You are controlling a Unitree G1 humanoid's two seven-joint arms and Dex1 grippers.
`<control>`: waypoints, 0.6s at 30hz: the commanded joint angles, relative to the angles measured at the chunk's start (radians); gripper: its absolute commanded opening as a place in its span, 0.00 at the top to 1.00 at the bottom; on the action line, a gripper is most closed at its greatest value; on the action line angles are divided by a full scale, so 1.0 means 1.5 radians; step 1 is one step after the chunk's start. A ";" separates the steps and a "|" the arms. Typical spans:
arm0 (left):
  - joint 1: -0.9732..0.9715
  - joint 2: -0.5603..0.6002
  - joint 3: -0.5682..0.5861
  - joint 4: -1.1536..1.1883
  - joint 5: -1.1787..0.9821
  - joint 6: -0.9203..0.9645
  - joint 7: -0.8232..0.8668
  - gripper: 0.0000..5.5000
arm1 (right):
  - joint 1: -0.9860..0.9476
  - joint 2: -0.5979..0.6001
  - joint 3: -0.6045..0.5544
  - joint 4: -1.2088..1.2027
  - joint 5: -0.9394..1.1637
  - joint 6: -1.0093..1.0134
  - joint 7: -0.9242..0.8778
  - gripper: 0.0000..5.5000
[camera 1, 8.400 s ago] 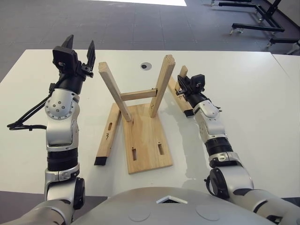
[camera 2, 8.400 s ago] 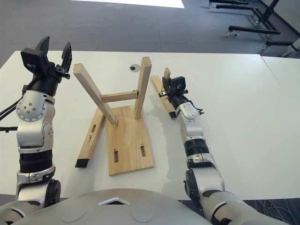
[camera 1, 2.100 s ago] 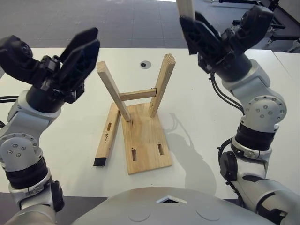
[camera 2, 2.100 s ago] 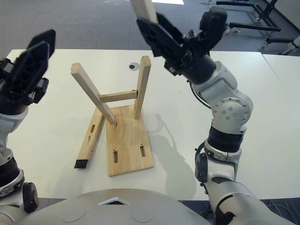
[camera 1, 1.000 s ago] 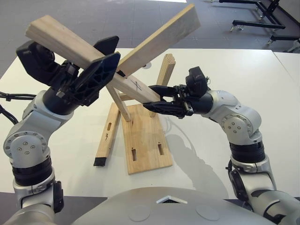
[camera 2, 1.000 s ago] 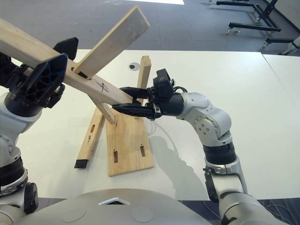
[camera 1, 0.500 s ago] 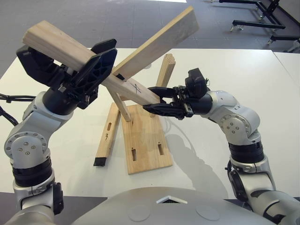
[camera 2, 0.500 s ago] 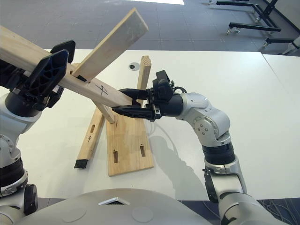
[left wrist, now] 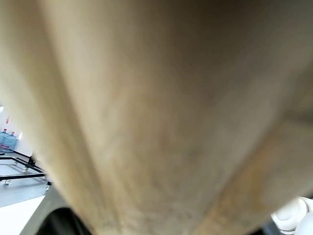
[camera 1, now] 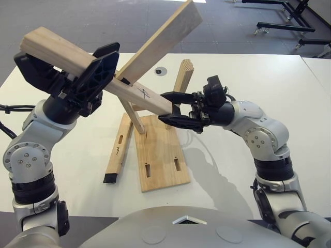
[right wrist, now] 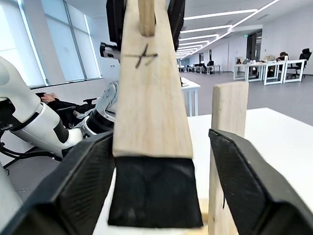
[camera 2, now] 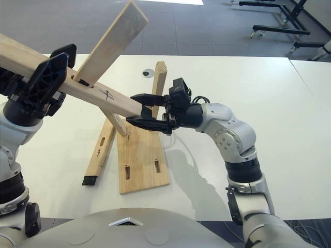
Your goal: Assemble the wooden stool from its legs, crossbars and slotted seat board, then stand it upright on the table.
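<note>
1. A white worktop (camera 1: 269,77) stands on a grey tiled floor. Black wheeled frames (camera 1: 282,26) are parked beyond it, and a round grommet (camera 1: 161,72) sits near its far edge.
2. The slotted seat board (camera 1: 163,160) lies flat at mid-worktop. Two upright legs (camera 1: 181,90) rise from its far end, joined by a short crossbar (camera 1: 151,105). A loose leg (camera 1: 119,150) lies just beside the board on the robot's left.
3. Above them, the left fingers (camera 1: 103,70) are clamped on a raised leg (camera 1: 137,93) that slopes down toward the robot's right. A plank (camera 1: 160,39) angles up from it.
4. The right fingers (camera 1: 181,120) are spread wide, one on each side of that raised leg's lower end. Whether they touch it cannot be told.
5. The right wrist view shows a pencilled cross (right wrist: 145,55) on the raised leg and a black cap (right wrist: 151,191) on its end. It also takes in tall windows, ceiling light strips and distant desks.
6. The left wrist view shows blurred pale wood at close range.
</note>
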 commanded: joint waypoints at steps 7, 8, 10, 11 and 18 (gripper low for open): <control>0.057 0.010 0.036 -0.035 0.047 -0.013 -0.017 0.61 | 0.094 -0.177 -0.129 0.078 0.025 -0.006 0.171 0.16; 0.080 0.017 0.028 -0.052 0.077 -0.011 -0.024 0.61 | 0.078 -0.165 -0.146 0.107 0.028 -0.012 0.160 0.16; 0.125 0.041 0.017 -0.081 0.141 -0.010 -0.041 0.61 | 0.010 -0.117 -0.196 0.181 0.044 -0.015 0.069 0.16; 0.146 0.055 0.014 -0.096 0.171 -0.010 -0.050 0.61 | -0.026 -0.088 -0.219 0.205 0.053 -0.014 0.009 0.16; 0.211 0.103 -0.048 -0.212 0.292 -0.009 -0.051 0.61 | -0.178 0.088 -0.237 0.236 -0.096 -0.153 -0.381 0.16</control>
